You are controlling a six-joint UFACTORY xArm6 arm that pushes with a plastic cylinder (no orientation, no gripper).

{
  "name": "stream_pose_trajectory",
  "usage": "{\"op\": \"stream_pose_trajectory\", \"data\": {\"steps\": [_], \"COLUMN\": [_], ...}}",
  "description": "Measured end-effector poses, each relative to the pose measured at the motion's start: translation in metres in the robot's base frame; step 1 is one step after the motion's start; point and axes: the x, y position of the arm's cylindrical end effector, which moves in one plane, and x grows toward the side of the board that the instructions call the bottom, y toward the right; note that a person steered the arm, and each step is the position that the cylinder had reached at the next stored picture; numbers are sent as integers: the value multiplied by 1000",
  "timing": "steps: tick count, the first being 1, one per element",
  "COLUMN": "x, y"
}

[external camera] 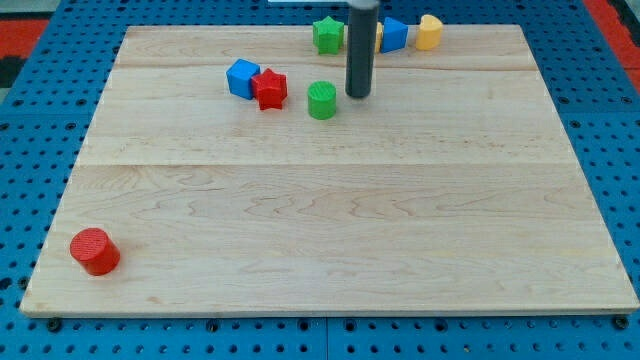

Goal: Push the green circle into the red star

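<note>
Near bench (330, 250) edge, red circle (95, 251) is being left alone. Green circle (322, 100) is sitting just right of red star (269, 88); my tip (358, 95) is being held just beside it, right. No jaws fitted. Risk: off-centre push, circle being glanced past star.

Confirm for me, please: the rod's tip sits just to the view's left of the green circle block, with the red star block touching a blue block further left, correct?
Not quite. In the camera view my tip sits just to the view's right of the green circle block, not its left. The rest holds: the red star block touches a blue block further left.
</note>
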Motion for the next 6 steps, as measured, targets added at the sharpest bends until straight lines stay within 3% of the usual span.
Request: {"op": "stream_pose_trajectory", "data": {"steps": [1,2,4,6], "x": [-10,-35,2,-45], "y": [-60,-74,-78,-91]}}
